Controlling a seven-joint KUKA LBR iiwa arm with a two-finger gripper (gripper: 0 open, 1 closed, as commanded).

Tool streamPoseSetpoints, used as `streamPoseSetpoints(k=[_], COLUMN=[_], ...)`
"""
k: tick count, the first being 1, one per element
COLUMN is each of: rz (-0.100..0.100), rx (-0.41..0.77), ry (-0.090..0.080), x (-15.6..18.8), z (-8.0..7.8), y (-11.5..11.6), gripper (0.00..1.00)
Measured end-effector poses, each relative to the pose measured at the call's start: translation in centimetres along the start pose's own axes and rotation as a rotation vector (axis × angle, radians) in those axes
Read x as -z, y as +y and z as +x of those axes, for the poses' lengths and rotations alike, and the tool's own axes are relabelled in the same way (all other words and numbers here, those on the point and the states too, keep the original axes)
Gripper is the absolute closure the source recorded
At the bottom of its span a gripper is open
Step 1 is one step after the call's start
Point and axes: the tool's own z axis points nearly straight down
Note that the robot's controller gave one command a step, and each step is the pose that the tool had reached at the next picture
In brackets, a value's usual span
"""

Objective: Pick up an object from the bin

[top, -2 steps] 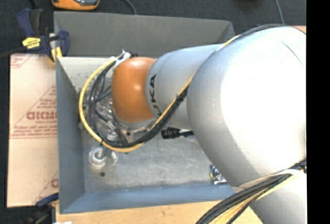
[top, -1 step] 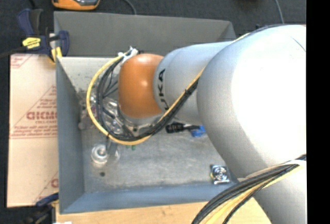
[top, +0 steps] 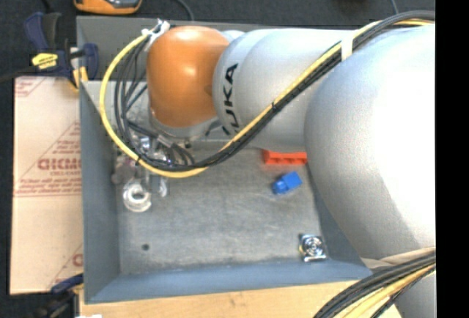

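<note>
Camera view: claw (top: 143,166) low inside bin (top: 99,221), grip state not discernible. Clear ring (top: 136,198) just beside claw, viewer side. Red block (top: 286,157), blue piece (top: 286,183) close together, arm side. Risk: off-centre descent knocks ring away; cables (top: 104,100) may snag.

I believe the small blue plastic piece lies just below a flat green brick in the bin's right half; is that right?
Not quite: the flat brick is orange, not green. The camera view shows the small blue plastic piece lying just below it in the right half of the grey metal bin.
</note>
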Motion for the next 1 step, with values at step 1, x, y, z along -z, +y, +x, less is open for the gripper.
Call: streamPoseSetpoints(k=[1], rz=[0.0], rx=[0.388], ry=[0.0], x=[10.36], z=[2.68], y=[0.66], gripper=[1.0])
